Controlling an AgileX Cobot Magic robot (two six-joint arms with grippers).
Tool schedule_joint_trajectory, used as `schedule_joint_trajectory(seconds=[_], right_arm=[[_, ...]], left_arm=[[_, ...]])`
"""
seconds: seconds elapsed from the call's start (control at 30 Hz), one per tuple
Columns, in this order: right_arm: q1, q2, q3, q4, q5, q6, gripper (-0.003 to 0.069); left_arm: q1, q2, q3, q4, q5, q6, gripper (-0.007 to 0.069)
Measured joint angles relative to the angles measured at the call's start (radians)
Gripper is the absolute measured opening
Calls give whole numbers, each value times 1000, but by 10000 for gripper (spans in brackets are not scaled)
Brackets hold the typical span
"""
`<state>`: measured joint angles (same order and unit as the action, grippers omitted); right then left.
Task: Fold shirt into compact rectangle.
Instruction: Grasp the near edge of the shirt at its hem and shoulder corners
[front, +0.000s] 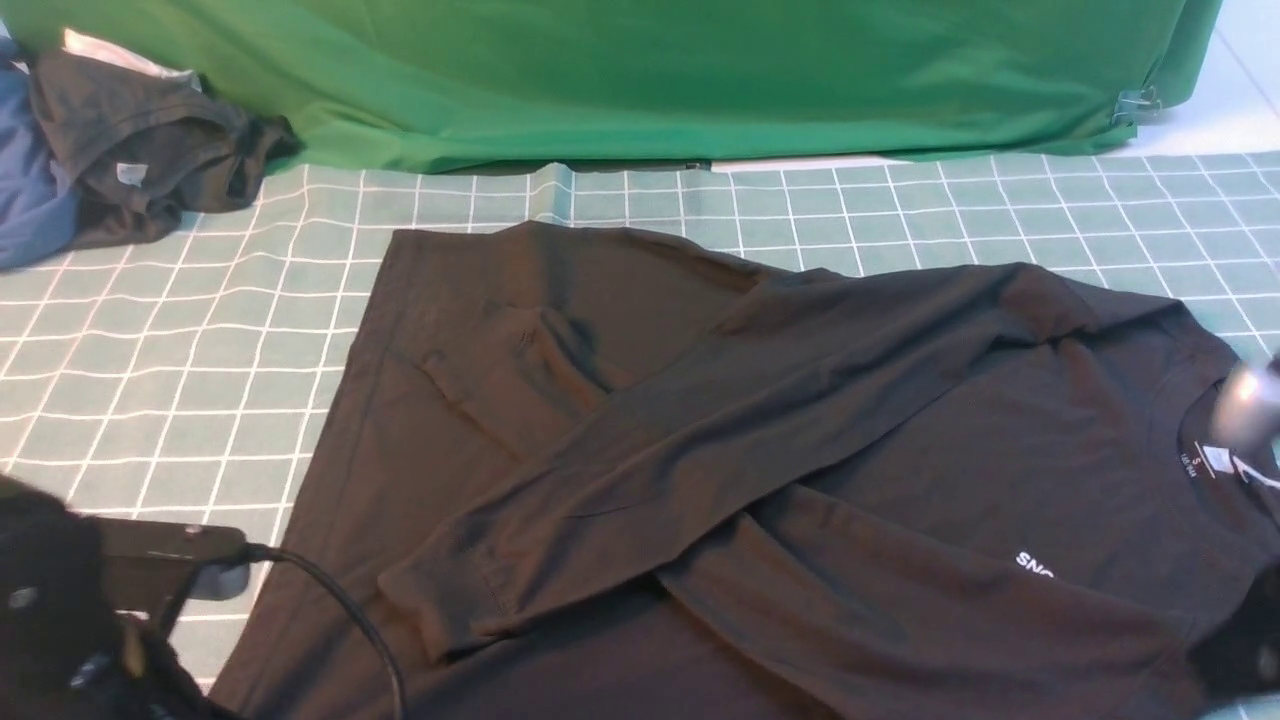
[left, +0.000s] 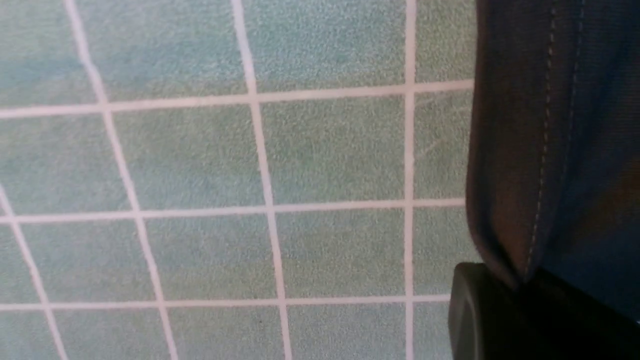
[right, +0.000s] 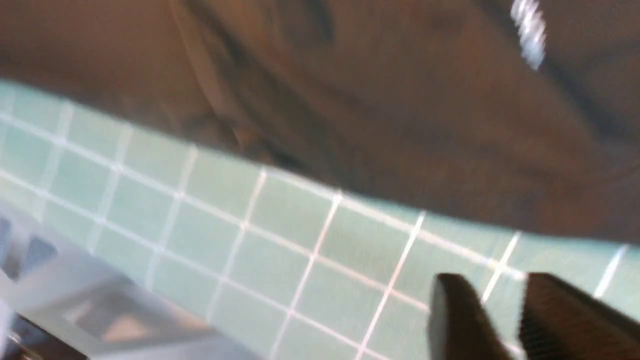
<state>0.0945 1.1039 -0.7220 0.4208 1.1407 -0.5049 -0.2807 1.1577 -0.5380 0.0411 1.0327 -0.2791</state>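
Observation:
The black shirt (front: 800, 430) lies spread over the green grid mat (front: 180, 380), both long sleeves folded across its body, its collar and white neck label (front: 1215, 458) at the right. Part of its white chest print (front: 1035, 565) shows. My left gripper (front: 225, 572) sits low at the front left, at the shirt's hem. In the left wrist view its finger (left: 475, 315) is shut on the stitched hem (left: 545, 150). My right gripper (right: 492, 287) is open just off the shirt's edge (right: 400, 150), with only mat between its fingers (right: 455, 320). The right arm (front: 1250, 405) is blurred at the right edge.
A dark grey garment (front: 140, 150) on a blue garment (front: 30, 190) is piled at the back left. A green cloth backdrop (front: 650, 70) with a metal clip (front: 1135, 105) closes the far side. A black cable (front: 340, 610) crosses the hem. A metal frame (right: 75, 300) lies past the mat's edge.

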Motion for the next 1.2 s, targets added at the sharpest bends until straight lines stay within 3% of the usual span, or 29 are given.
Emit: schedule_joint_trajectory(seconds=[0.03,0.1,0.17,0.4,0.57,0.83,0.9,1.0,1.03,1.13,1.2], right_arm=[[48,0,59,-1,-40,-21,359],[94,1,89,-2,-79,-28,402],[208,1,164,-19,-196,-29,472],[477,36,253,-178,-461,-20,528],[559,106,254,-281,-555,28,541],[565,262,254,-383,-643,109,543],[565,287,251,-384,-648,113,525],[569,300,226,-380,-616,121,342],[569,301,224,-380,-614,121,324],[571,293,188,-403,-557,125,73],[571,281,182,-421,-535,130,46]], left_arm=[[0,-45,0,-1,14,-7,15],[0,-77,0,-1,20,-15,15],[0,-127,0,0,27,-25,15],[0,-158,0,3,33,-29,15],[0,-160,0,5,26,-29,15],[0,-160,0,6,25,-29,15],[0,-160,0,6,25,-29,15],[0,-160,0,6,23,-29,15],[0,-160,0,6,23,-29,15],[0,-161,-22,7,38,-28,15],[0,-161,-47,7,45,-28,15]])
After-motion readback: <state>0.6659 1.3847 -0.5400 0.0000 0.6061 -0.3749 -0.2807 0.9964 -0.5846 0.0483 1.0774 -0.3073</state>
